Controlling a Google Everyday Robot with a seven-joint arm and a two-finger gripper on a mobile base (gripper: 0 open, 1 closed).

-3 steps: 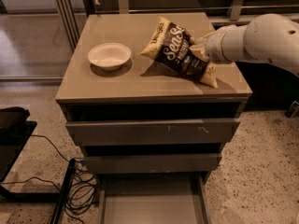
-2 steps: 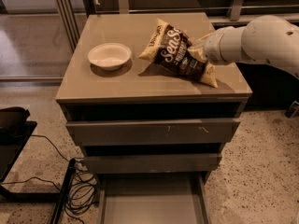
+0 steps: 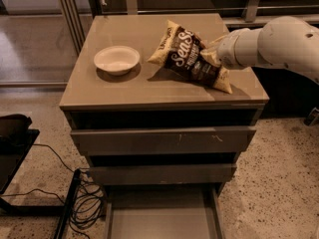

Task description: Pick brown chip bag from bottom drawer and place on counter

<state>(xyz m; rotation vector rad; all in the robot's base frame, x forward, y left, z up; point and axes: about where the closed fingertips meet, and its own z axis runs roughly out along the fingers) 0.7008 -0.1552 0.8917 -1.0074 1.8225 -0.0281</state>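
Observation:
The brown chip bag (image 3: 187,54) lies tilted on the counter (image 3: 124,86), right of centre. Its lower right corner rests on the surface and its left end is raised over a shadow. My gripper (image 3: 213,58) reaches in from the right on a white arm and meets the bag's right edge, its jaws opening, with the bag covering most of its fingers. The bottom drawer (image 3: 159,218) stands pulled open at the foot of the cabinet, and its floor is bare.
A white bowl (image 3: 116,59) sits on the left half of the counter. Two shut drawer fronts (image 3: 159,141) lie below the top. Black cables (image 3: 82,203) and a dark stand are on the speckled floor at the left. Glass panels stand behind.
The bag and gripper have stayed in nearly the same place on the counter. The bag has settled very slightly lower.

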